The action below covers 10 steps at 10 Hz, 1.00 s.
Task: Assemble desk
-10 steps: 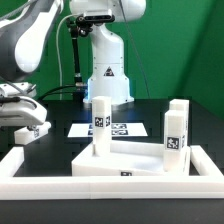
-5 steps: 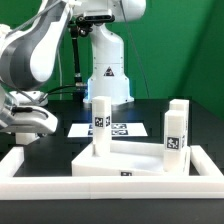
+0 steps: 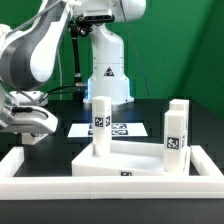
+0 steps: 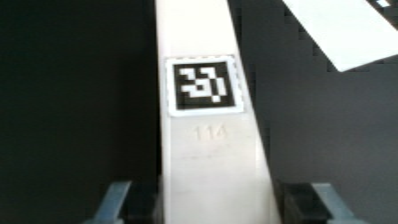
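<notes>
The white desk panel [image 3: 135, 160] lies flat on the black table. Three square leg posts stand upright on it, one at its left [image 3: 101, 125] and two at its right [image 3: 175, 128], each with a tag. My gripper [image 3: 35, 125] is low at the exterior view's left, over a loose leg that the hand hides there. In the wrist view this white tagged leg [image 4: 208, 100] lies lengthwise between my fingers [image 4: 119, 203]. My gripper [image 4: 210, 205] is closed on the leg, with a dark finger pad on each side of it.
The low white border rail [image 3: 110, 185] runs along the front and both sides of the table. The marker board [image 3: 120, 130] lies behind the panel and also shows in the wrist view [image 4: 347, 30]. The robot base [image 3: 108, 70] stands at the back.
Since one second ago my arm has swung in and lowered the gripper over the loose leg at the left. The loose leg has visibly moved in the last half second.
</notes>
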Available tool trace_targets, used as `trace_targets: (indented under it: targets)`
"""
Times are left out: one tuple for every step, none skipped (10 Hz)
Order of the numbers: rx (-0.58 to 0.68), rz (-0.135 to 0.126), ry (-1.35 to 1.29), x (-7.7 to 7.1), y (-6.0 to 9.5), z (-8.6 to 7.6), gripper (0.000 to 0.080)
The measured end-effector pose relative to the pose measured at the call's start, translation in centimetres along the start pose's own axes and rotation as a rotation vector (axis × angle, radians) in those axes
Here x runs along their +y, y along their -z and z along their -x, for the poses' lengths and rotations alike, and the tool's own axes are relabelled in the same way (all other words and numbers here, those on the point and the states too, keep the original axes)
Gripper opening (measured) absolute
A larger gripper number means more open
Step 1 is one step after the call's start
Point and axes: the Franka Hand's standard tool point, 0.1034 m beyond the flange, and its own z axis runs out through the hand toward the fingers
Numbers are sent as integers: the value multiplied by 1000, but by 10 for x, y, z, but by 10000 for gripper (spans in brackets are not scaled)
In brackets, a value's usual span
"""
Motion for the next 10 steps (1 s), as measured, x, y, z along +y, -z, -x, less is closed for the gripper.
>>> trace_targets:
  targets:
    - [0,0,0,0,0,0,292]
    - [0,0,0,0,0,0,292]
    - [0,0,0,0,0,0,292]
    - [0,0,0,0,0,0,292]
    - [0,0,0,0,0,0,292]
    - [2,1,1,0,2,0,292]
    - [4,-2,14,-8,23,6,294]
    - [30,-6,24,-15,45,11,294]
    - [58,-11,29,-25,70,22,294]
    - [86,-12,39,-34,91,29,294]
